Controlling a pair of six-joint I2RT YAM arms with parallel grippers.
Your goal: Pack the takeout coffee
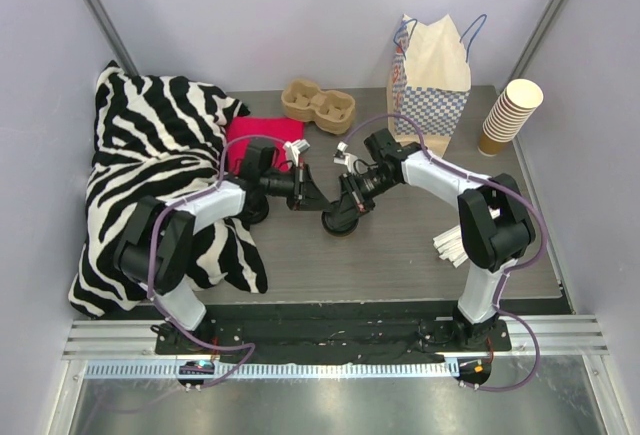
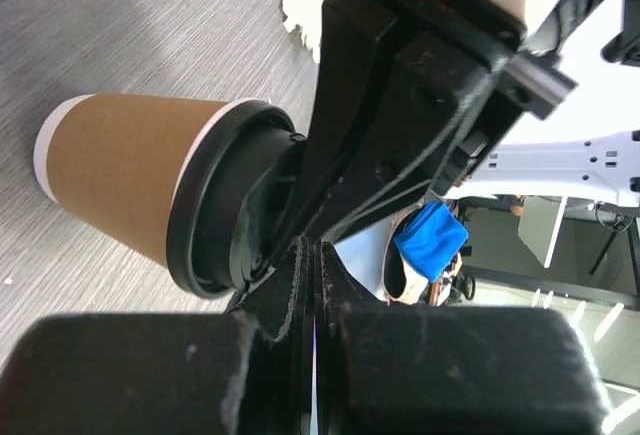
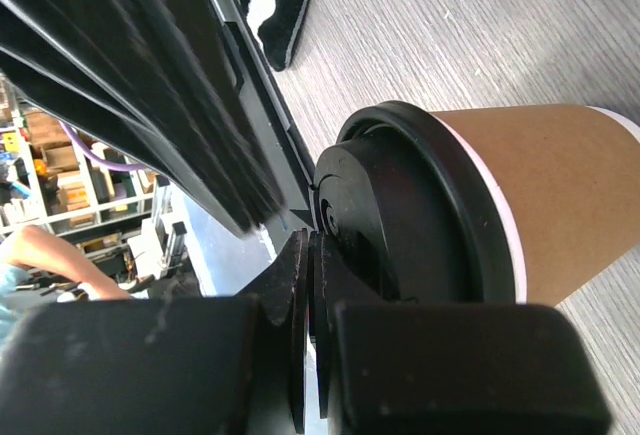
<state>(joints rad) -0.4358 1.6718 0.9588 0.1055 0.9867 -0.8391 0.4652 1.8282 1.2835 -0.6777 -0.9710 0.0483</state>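
Note:
The takeout coffee, a tan paper cup with a black lid, stands on the grey table between my two arms. In the left wrist view the cup and its lid are just left of my left gripper, which is shut with its tip against the lid's rim. In the right wrist view the cup and lid are just right of my right gripper, which is shut with its tip at the lid's top. In the top view the left gripper and right gripper meet over the cup.
A paper bag stands at the back right, beside a stack of lidless cups. A cardboard cup carrier sits at the back centre. A red cloth and a zebra cloth lie left. White paper items lie right.

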